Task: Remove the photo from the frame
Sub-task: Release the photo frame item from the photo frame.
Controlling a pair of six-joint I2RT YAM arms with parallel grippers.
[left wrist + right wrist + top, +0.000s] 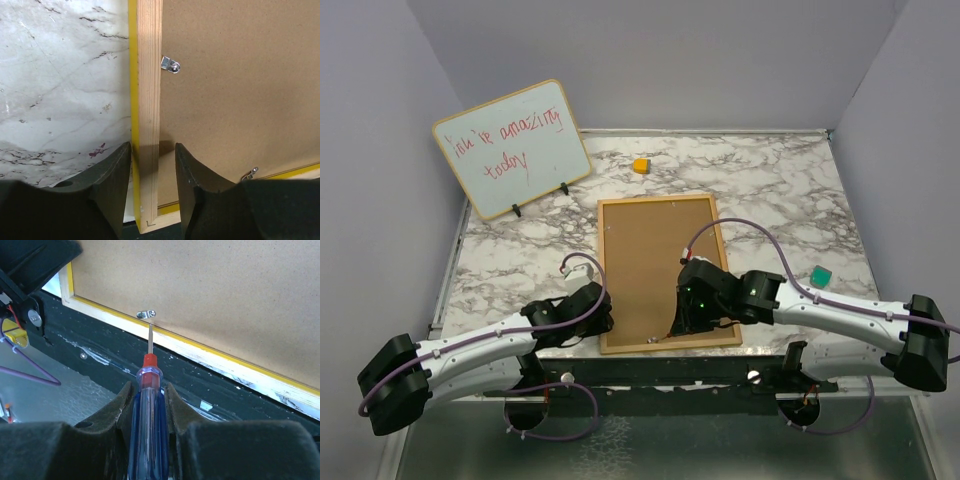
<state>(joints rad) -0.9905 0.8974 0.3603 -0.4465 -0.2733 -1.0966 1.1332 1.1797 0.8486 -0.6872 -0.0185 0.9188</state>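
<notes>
The frame [655, 270] lies face down on the marble table [520, 250], in the middle, with its near rail at the table's near edge. Its brown backing board [240, 90] faces up inside the pale wood rails, and a thin yellow border shows along the outer edge. The photo cannot be seen, since only the back of the frame shows

The left gripper [152, 150] sits at the frame's left rail, close to the near left corner. Its jaws are partly apart and straddle the wooden rail: the outer finger lies against the yellow edge, while the inner finger [187, 170] stands off the rail over the backing board with a gap, so nothing is clamped. A small metal clip [170, 65] sits farther along that rail

The right gripper [148, 387] is closed on a screwdriver [145, 410] with a blue handle and red collar, the shaft pointing away from the wrist. Its tip is right at another clip [145, 314] on the near rail; whether they touch cannot be told

A whiteboard [512, 148] with red handwriting leans at the far left. An orange block [640, 166] lies beyond the frame, and a green block [820, 275] lies to its right
</notes>
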